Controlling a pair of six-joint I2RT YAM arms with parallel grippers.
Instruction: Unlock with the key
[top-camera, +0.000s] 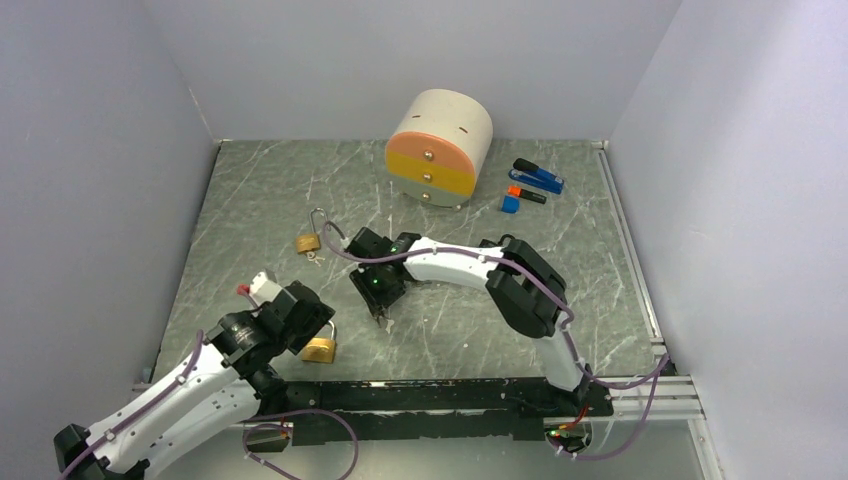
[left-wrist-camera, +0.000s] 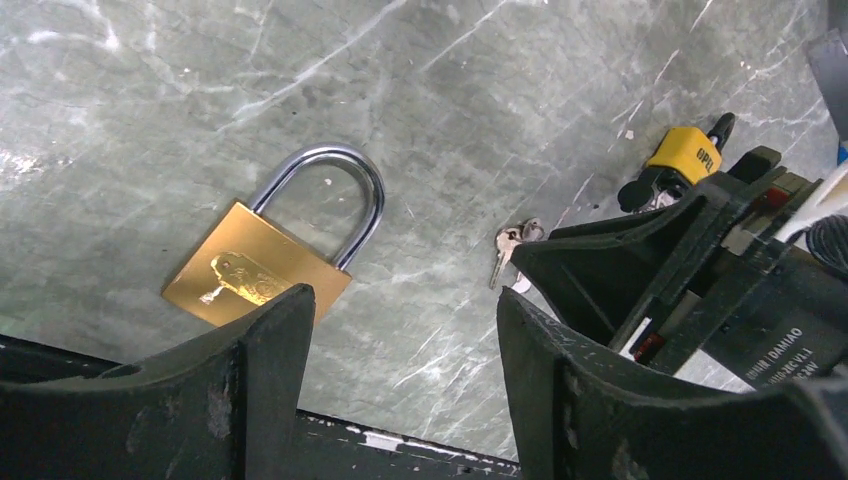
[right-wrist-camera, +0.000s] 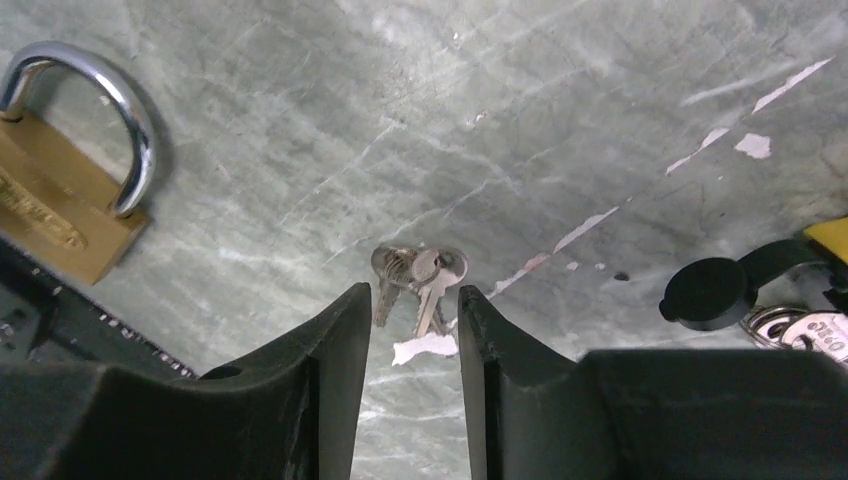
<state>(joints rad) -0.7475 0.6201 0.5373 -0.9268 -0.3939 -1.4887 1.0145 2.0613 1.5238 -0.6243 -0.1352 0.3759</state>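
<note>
A brass padlock (left-wrist-camera: 255, 275) with a silver shackle lies flat on the marble table; it also shows in the top view (top-camera: 320, 349) and the right wrist view (right-wrist-camera: 55, 205). A small bunch of silver keys (right-wrist-camera: 420, 275) lies on the table just beyond my right gripper's fingertips and shows in the left wrist view (left-wrist-camera: 510, 245). My right gripper (right-wrist-camera: 413, 295) is open with a narrow gap, low over the table (top-camera: 383, 312), holding nothing. My left gripper (left-wrist-camera: 405, 300) is open and empty, just near of the brass padlock (top-camera: 300, 320).
A second brass padlock (top-camera: 308, 241) with its own keys lies further back left; it shows in the top view. A round drawer unit (top-camera: 440, 148), a blue stapler (top-camera: 540, 178) and a marker (top-camera: 522, 196) stand at the back.
</note>
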